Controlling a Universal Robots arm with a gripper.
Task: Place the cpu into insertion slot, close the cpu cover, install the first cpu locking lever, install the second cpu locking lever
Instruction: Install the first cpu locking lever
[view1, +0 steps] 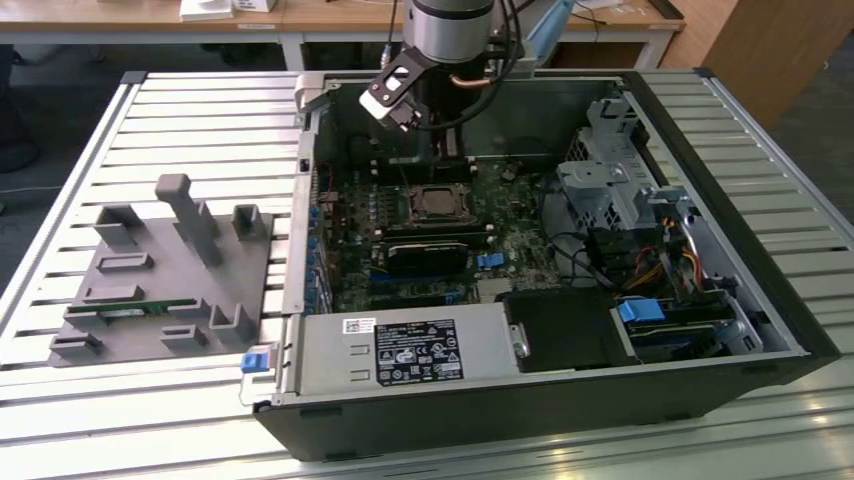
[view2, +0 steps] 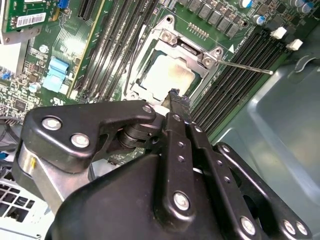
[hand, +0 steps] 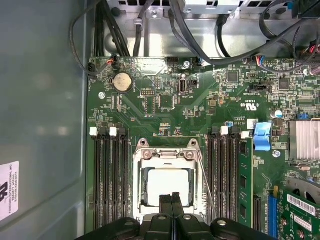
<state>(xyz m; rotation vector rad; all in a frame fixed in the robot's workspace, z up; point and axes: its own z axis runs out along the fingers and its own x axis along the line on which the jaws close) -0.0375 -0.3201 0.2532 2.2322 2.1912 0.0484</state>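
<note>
The cpu (hand: 167, 181) lies in its socket on the green motherboard, its dull silver top showing through the square opening of the cpu cover (hand: 167, 156). The cover lies flat over it. In the second wrist view the cpu (view2: 167, 75) sits inside the cover frame (view2: 192, 50), and a thin locking lever (view2: 245, 66) sticks out from the socket's corner over the memory slots. A second lever (hand: 206, 186) runs along one side of the socket. My gripper (hand: 171, 198) is shut with nothing held, its tips (view2: 174, 95) just above the cpu's edge. In the exterior view the gripper (view1: 447, 150) hangs over the socket (view1: 434, 203).
Black memory slots (hand: 107, 175) flank the socket on both sides. The grey case wall (hand: 45, 125) stands close by, with cable bundles (hand: 200, 45) along the board's edge. A drive cage (view1: 607, 185) and power supply (view1: 400, 350) fill the case. A grey fixture (view1: 167, 270) sits at the exterior view's left.
</note>
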